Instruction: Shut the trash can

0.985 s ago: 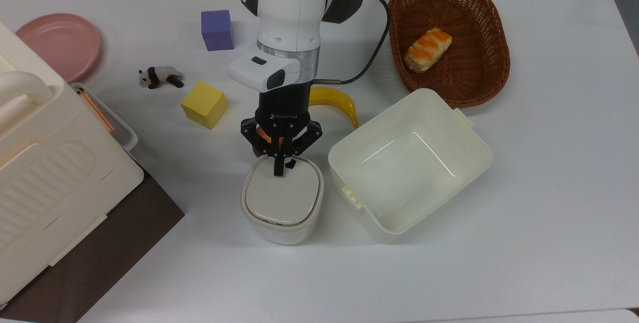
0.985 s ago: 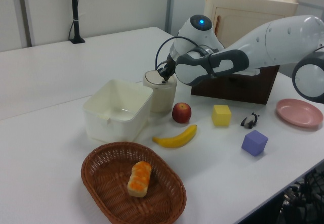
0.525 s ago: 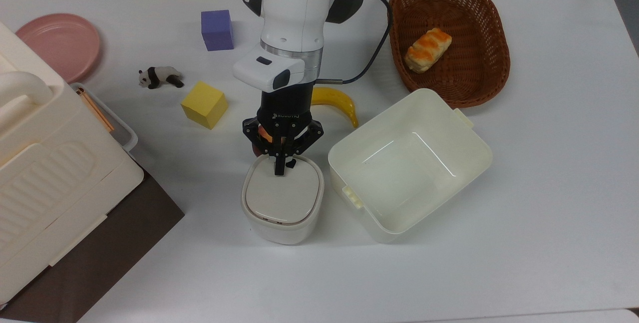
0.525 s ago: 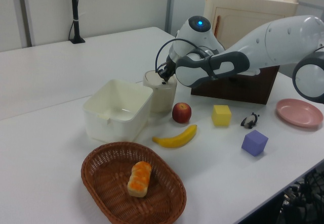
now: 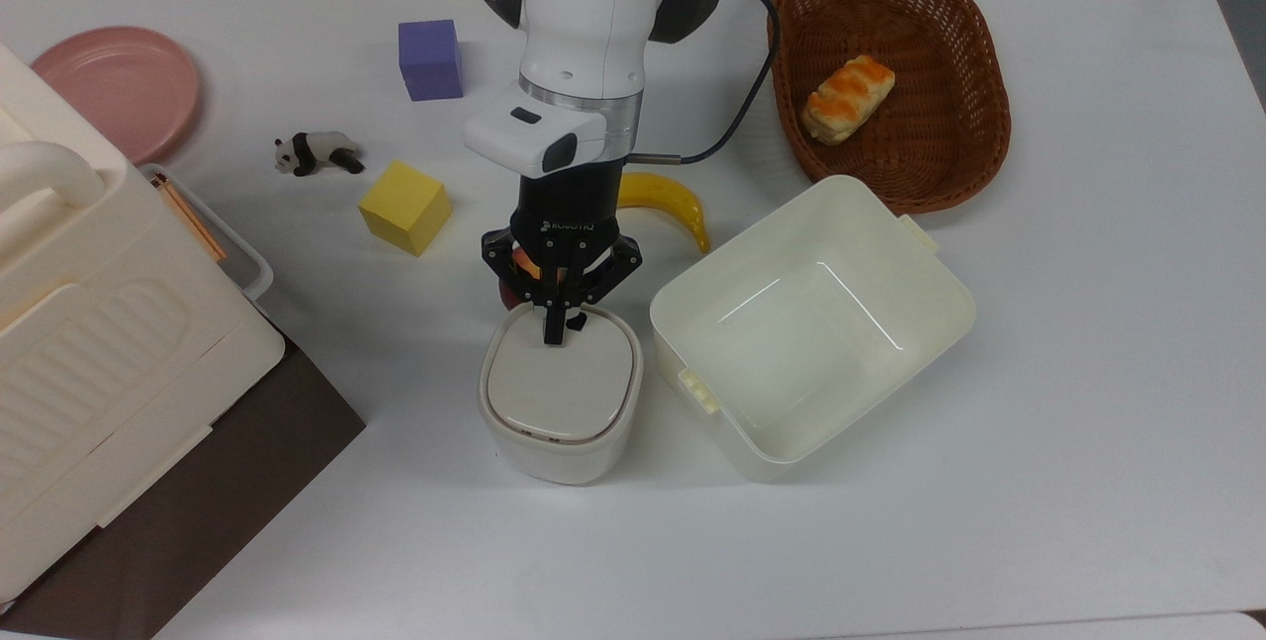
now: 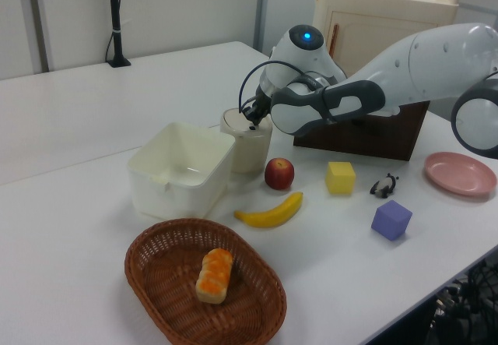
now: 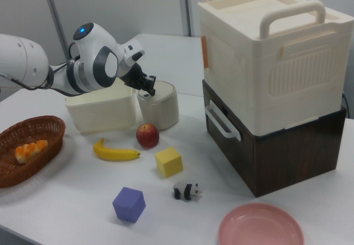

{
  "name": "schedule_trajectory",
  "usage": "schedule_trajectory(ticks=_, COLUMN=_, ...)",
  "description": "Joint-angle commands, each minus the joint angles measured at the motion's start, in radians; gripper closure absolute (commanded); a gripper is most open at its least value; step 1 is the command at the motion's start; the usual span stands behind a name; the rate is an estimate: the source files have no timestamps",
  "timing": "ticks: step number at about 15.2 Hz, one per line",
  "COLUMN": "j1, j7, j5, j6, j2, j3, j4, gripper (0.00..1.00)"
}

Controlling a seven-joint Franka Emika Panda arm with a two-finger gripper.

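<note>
The trash can [image 5: 561, 393] is a small cream-white bin near the table's middle, with its flat lid lying level on top. My gripper [image 5: 554, 333] points down at the lid's far edge with its fingers shut together, the tips resting on or just above the lid. The left view has the trash can [image 6: 249, 146] behind the tub with the gripper [image 6: 250, 124] on its top. In the right view the gripper [image 7: 149, 92] sits over the trash can [image 7: 160, 108] at its rim.
A lidless cream tub [image 5: 811, 323] stands close on the top view's right of the bin. A red apple [image 6: 279, 174], banana [image 5: 673, 200] and yellow cube [image 5: 406, 207] lie behind it. A big ribbed box [image 5: 89, 343], basket [image 5: 949, 145], purple cube [image 5: 431, 58], panda [image 5: 316, 153] and pink plate [image 5: 119, 86] stand around.
The arm's wrist has shifted slightly toward the top view's right. The shut fingertips stay at the lid's far edge, and the lid lies flat throughout.
</note>
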Motion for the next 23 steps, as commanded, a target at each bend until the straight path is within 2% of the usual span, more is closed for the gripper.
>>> schedule_trajectory(ticks=1, j1=0.003, j7=0.113, j5=-0.004, j6=-0.021, j2=-0.031, j3=-0.006, j4=-0.007, gripper=0.75)
schedule_trajectory(ticks=2, j1=0.003, j7=0.130, j5=-0.004, j6=-0.021, j2=-0.037, j3=-0.006, j4=0.005, gripper=0.65)
schedule_trajectory(ticks=8, j1=-0.005, j7=0.136, j5=0.055, j6=-0.044, j2=-0.128, j3=-0.012, j4=0.045, gripper=0.70)
schedule_trajectory(ticks=10, j1=-0.003, j7=0.131, j5=0.055, j6=-0.186, j2=-0.192, j3=-0.008, j4=0.043, gripper=0.67)
schedule_trajectory(ticks=11, j1=-0.003, j7=0.131, j5=0.055, j6=-0.278, j2=-0.221, j3=-0.005, j4=0.046, gripper=0.60)
schedule_trajectory(ticks=12, j1=0.000, j7=0.130, j5=0.056, j6=-0.394, j2=-0.258, j3=-0.002, j4=0.049, gripper=0.21)
schedule_trajectory(ticks=13, j1=0.000, j7=0.130, j5=0.056, j6=-0.461, j2=-0.283, j3=0.011, j4=0.049, gripper=0.06)
schedule_trajectory(ticks=14, j1=0.000, j7=0.130, j5=0.056, j6=-0.521, j2=-0.299, j3=0.024, j4=0.051, gripper=0.00)
schedule_trajectory(ticks=20, j1=-0.003, j7=0.098, j5=0.107, j6=-0.916, j2=-0.332, j3=0.051, j4=0.102, gripper=0.00)
schedule_trajectory(ticks=23, j1=-0.028, j7=0.089, j5=0.186, j6=-1.015, j2=-0.353, j3=0.032, j4=0.144, gripper=0.00)
